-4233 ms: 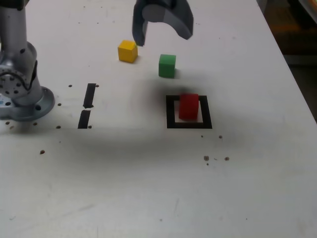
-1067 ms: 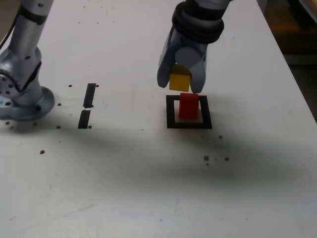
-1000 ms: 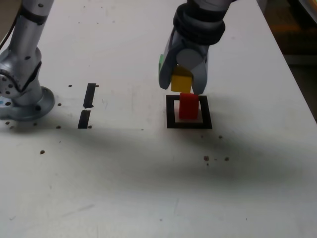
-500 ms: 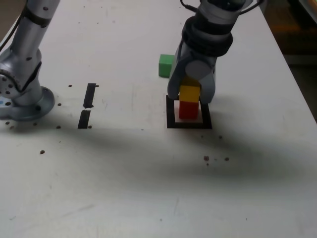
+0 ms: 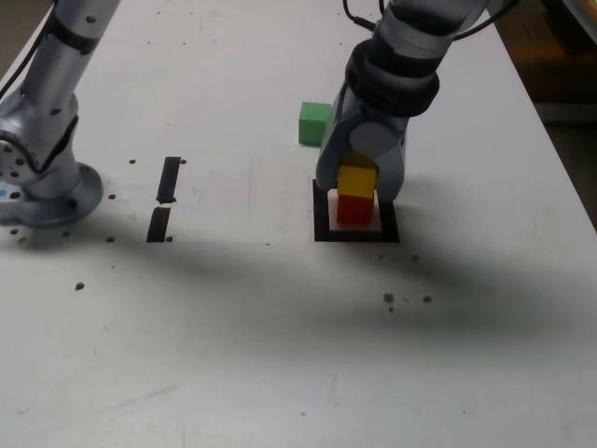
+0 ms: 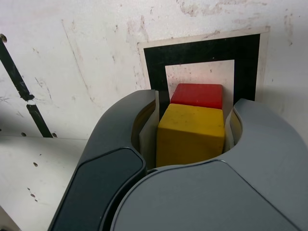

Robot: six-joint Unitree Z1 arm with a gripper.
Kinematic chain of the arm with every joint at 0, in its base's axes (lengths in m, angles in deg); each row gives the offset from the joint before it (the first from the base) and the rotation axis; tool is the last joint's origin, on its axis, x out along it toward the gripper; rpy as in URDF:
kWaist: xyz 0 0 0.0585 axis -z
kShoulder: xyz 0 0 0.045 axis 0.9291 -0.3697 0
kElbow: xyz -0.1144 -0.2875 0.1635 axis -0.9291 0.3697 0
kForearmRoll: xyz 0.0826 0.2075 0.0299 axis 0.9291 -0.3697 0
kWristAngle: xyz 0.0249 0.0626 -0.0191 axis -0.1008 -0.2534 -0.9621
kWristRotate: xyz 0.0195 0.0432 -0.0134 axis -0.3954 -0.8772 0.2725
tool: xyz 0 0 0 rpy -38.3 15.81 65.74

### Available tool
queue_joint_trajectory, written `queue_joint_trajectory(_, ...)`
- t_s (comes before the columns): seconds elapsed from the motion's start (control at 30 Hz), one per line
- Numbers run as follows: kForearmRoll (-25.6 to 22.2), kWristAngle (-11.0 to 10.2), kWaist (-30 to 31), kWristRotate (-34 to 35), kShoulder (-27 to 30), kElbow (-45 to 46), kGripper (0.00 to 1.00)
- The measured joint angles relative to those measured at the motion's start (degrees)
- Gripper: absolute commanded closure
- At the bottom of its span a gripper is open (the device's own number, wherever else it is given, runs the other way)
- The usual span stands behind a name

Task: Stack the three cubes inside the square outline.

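On my exterior view I take the square outline [image 5: 324,222] as my landmark. The red cube [image 5: 354,209] stands inside it, on the white centre, with black tape showing on the near side and on both flanks. The yellow cube [image 5: 356,179] sits directly on top of the red one, edges roughly lined up. My gripper [image 5: 360,183] comes down from above with a finger on each side of the yellow cube, clamped on it; the finger tips hang just over the outline's side strips. The green cube [image 5: 314,122] lies beyond the outline toward the exterior view's left, close behind the gripper but apart from it. Two short black tape strips [image 5: 164,198] and the arm base [image 5: 37,177] lie well off to the exterior view's left. The white table [image 5: 280,355] nearer the camera than the outline is open.

On my wrist view the yellow cube [image 6: 190,134] fills the gap between the grey fingers [image 6: 262,144], both pressed to its sides. A strip of the red cube [image 6: 198,96] shows past it, within the outline [image 6: 154,67].
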Motion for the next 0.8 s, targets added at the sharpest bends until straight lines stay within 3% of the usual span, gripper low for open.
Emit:
queue_joint_trajectory(0.13, 0.15, -0.39, 0.0, 0.0, 0.0, 0.15, 0.2)
queue_joint_trajectory(0.23, 0.18, -0.44, 0.0, 0.03, 0.0, 0.22, 0.04)
queue_joint_trajectory(0.5, -3.19, -1.02, 0.0, 0.55, 4.0, 1.05, 0.0)
queue_joint_trajectory(0.6, -6.06, -3.18, 0.02, -0.54, 8.42, 1.06, 0.0)
queue_joint_trajectory(0.8, -8.5, -7.81, -1.62, -9.58, 17.99, 2.8, 0.0)
